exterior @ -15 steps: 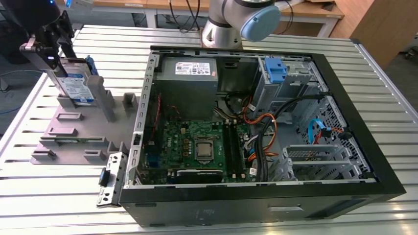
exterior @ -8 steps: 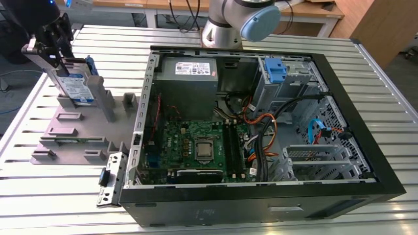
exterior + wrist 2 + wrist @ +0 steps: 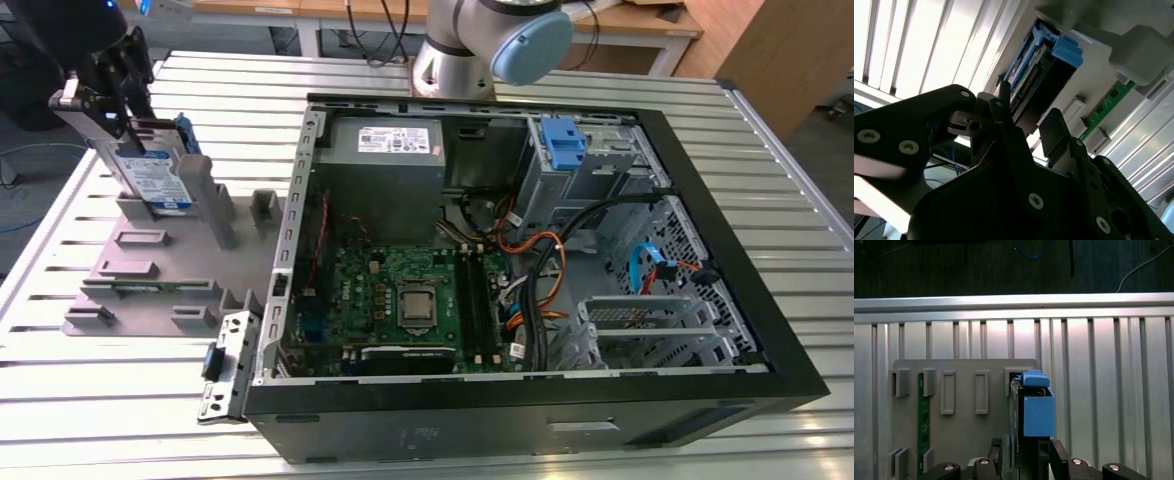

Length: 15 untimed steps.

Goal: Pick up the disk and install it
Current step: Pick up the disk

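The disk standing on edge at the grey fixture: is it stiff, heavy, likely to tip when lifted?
Probably stiff: the disk is a flat metal slab in a blue plastic carrier. Likely heavy for its size, being metal. Standing on edge at the grey fixture, it could tip if nudged sideways; the gripper straddles it.

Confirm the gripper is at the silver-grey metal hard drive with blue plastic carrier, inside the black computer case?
No. The exterior view shows the hard drive at the gripper standing in the grey slotted fixture outside the case.
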Motion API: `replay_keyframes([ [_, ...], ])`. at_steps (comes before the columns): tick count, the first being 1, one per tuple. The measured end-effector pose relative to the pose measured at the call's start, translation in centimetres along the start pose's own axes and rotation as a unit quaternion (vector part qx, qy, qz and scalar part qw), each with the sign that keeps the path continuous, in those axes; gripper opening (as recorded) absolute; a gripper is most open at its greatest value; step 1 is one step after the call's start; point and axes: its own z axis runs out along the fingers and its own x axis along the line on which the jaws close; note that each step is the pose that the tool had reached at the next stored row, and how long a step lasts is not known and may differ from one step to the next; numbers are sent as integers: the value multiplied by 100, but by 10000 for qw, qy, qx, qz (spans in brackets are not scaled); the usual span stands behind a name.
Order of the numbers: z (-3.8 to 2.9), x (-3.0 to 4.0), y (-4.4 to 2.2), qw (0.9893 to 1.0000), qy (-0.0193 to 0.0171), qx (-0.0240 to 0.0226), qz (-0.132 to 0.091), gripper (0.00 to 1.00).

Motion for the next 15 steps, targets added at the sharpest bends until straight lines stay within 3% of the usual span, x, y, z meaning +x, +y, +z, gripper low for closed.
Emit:
replay_keyframes([
  [15,-27,-1,0,10000,0,0,0,49],
])
